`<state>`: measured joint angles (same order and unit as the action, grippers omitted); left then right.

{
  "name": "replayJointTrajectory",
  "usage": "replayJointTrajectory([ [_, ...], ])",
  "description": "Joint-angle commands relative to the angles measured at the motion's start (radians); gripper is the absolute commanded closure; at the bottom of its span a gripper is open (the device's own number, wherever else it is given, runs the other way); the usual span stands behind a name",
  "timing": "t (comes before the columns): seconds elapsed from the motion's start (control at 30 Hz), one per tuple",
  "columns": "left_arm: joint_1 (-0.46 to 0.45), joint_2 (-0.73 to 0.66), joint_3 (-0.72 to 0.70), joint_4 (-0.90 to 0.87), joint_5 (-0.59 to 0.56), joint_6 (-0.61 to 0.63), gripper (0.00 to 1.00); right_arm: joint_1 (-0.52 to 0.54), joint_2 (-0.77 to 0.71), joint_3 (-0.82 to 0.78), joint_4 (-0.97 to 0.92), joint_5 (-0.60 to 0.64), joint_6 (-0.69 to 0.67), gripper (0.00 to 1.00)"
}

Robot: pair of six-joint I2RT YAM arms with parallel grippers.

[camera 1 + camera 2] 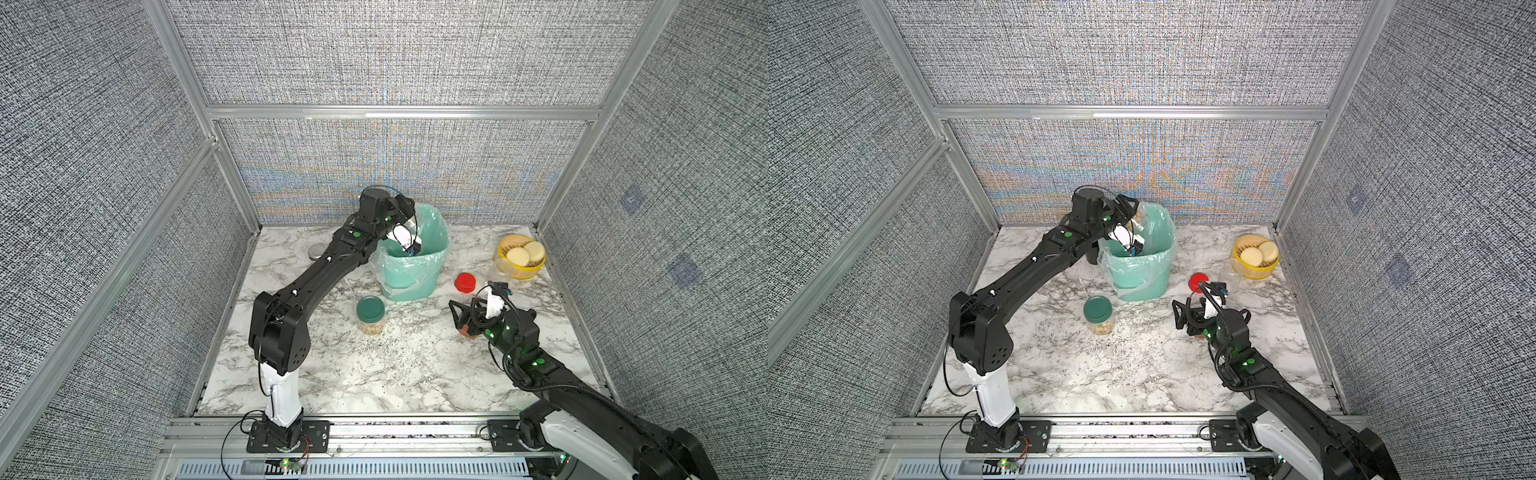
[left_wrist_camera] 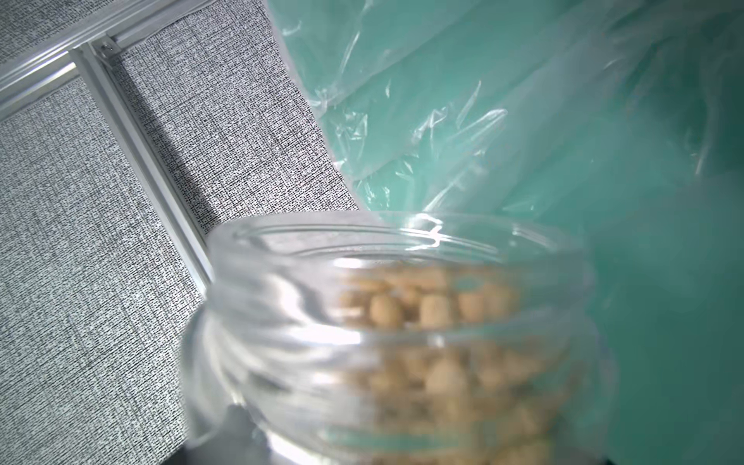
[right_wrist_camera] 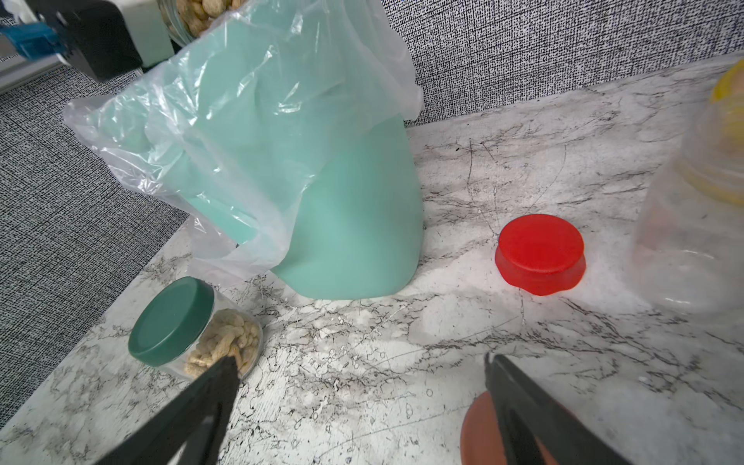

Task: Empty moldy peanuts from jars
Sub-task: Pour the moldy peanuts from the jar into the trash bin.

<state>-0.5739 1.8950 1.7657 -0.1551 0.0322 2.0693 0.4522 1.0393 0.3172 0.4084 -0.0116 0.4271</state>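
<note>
My left gripper (image 1: 404, 216) is shut on an open clear jar (image 2: 402, 322), tipped mouth-first over the teal bin (image 1: 415, 266). Tan moldy peanuts (image 2: 426, 314) still fill that jar, and the same jar shows in the right wrist view (image 3: 197, 18). A second jar of peanuts with a dark green lid (image 1: 371, 309) stands upright in front of the bin (image 3: 346, 225). My right gripper (image 3: 358, 370) hangs open well above the table, with a loose terracotta lid (image 3: 481, 430) under one finger. A loose red lid (image 3: 541, 253) lies beyond it.
The bin is lined with a clear plastic bag (image 3: 225, 120). An empty clear jar (image 3: 692, 241) and a yellow container of cream discs (image 1: 521, 253) stand at the back right. A silver-lidded tin (image 1: 316, 251) sits behind my left arm. Grey walls enclose the marble table (image 1: 374, 374).
</note>
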Motion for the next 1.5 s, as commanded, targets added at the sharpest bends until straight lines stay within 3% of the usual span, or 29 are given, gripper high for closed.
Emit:
replayJointTrajectory([
  [0.0,-0.002,-0.016,-0.009,0.052,-0.023,0.362,1.0,0.0,-0.005,0.001,0.035,-0.004,0.01,0.02],
  [0.13,-0.003,-0.013,0.041,0.091,-0.013,0.352,1.0,-0.004,-0.015,-0.007,0.033,0.004,0.011,0.02],
  [0.27,0.005,-0.016,0.008,0.012,0.0,0.362,1.0,-0.008,-0.006,-0.016,0.058,-0.006,0.025,0.02],
  [0.43,0.003,-0.02,0.042,0.097,-0.005,0.34,1.0,-0.01,-0.005,-0.005,0.048,-0.009,0.016,0.02],
  [0.57,0.014,-0.034,-0.018,-0.019,-0.013,0.375,1.0,-0.014,0.0,-0.014,0.073,-0.011,0.027,0.02],
  [0.73,0.011,-0.03,0.063,0.035,-0.015,0.371,1.0,-0.014,0.017,-0.003,0.08,-0.022,0.019,0.02],
  [0.9,0.013,-0.038,0.02,-0.029,-0.011,0.377,1.0,-0.016,0.037,0.002,0.106,-0.038,0.032,0.02],
  [1.03,0.009,-0.034,0.06,0.026,-0.02,0.373,1.0,-0.015,0.038,0.014,0.087,-0.038,0.018,0.02],
  [1.2,0.014,-0.04,-0.015,-0.031,-0.019,0.37,1.0,-0.018,0.03,0.003,0.098,-0.033,0.027,0.02],
  [1.47,0.014,-0.03,0.02,-0.015,-0.018,0.344,1.0,-0.02,0.03,0.002,0.096,-0.031,0.024,0.02],
])
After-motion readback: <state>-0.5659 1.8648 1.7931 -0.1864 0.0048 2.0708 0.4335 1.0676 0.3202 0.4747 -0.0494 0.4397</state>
